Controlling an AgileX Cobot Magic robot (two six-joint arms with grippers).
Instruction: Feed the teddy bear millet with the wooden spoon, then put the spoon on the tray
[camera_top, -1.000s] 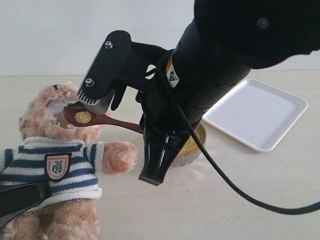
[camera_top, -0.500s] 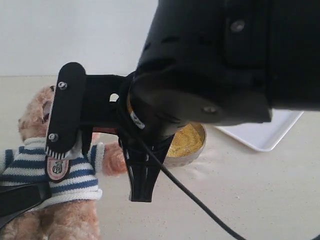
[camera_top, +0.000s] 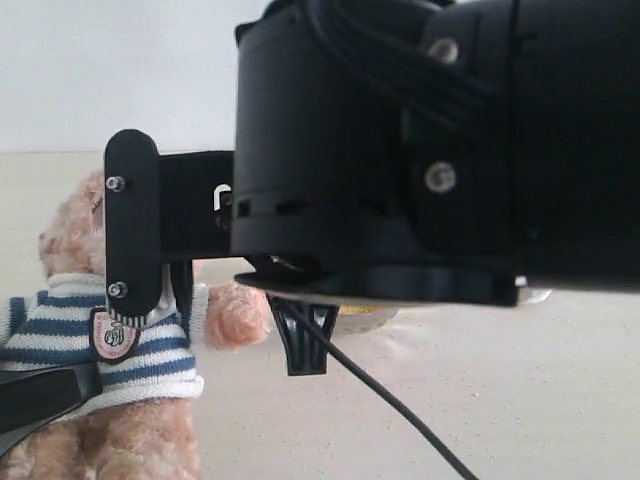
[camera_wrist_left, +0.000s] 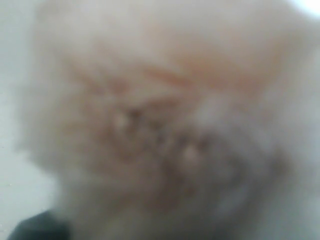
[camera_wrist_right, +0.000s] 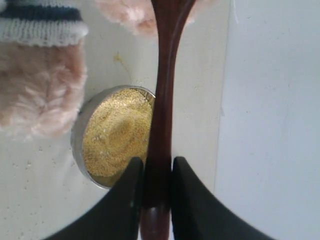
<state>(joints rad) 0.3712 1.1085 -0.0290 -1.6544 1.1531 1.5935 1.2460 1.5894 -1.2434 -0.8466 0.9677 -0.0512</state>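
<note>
Now the right claw (camera_wrist_right: 157, 166) squeezes the spoon (camera_wrist_right: 165, 85) over the millet (camera_wrist_right: 117, 132), aimed at the bear (camera_top: 65, 245), so feeding seems underway; next it needs to finish tipping the millet out.

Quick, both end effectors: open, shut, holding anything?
Left end effector: cannot tell; only a dark part shows against the teddy bear.
Right end effector: closed on the wooden spoon handle.
</note>
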